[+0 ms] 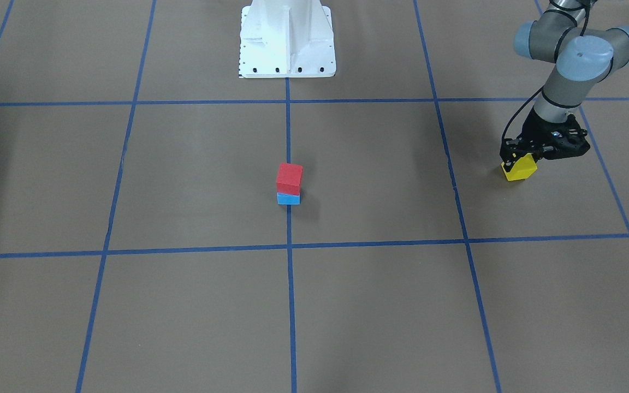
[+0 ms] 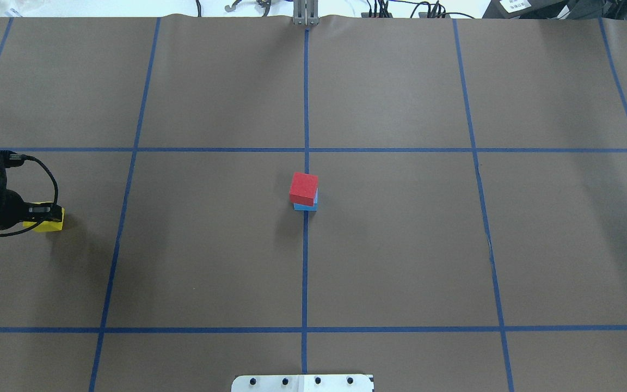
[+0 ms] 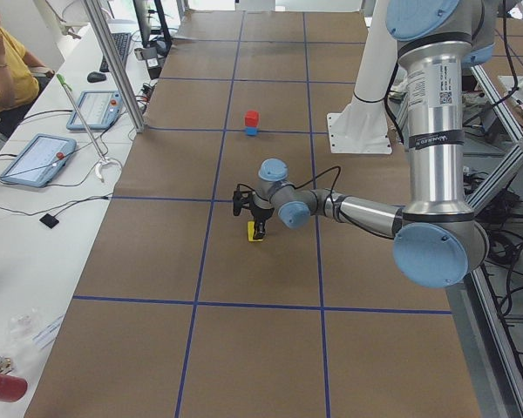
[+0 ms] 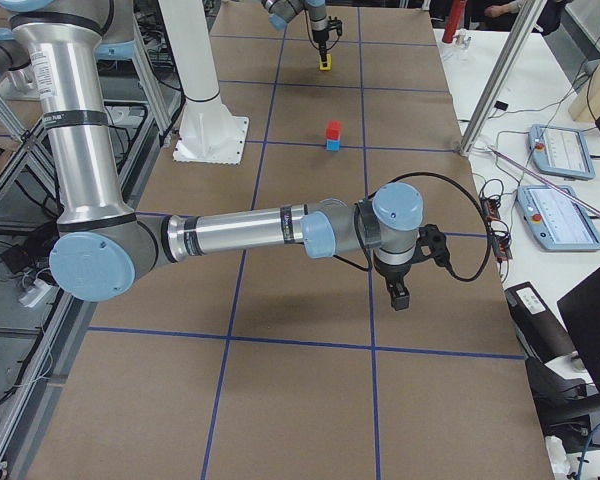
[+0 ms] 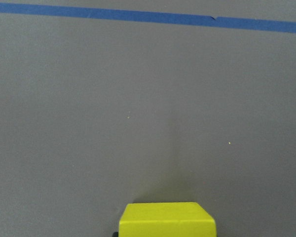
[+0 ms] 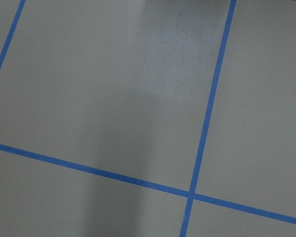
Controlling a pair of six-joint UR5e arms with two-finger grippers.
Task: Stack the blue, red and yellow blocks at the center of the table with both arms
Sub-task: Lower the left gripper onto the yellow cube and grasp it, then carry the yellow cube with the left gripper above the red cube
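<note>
A red block sits on a blue block at the table's centre, on the blue centre line; the stack also shows in the overhead view. My left gripper is far out on my left side, its fingers closed around the yellow block at table level. That block shows in the overhead view and at the bottom of the left wrist view. My right gripper shows only in the exterior right view, hanging over bare table. I cannot tell whether it is open or shut.
The robot's white base stands at the table's edge behind the stack. Blue tape lines divide the brown table into squares. Tablets and cables lie on a side bench beyond the far edge, where a person sits.
</note>
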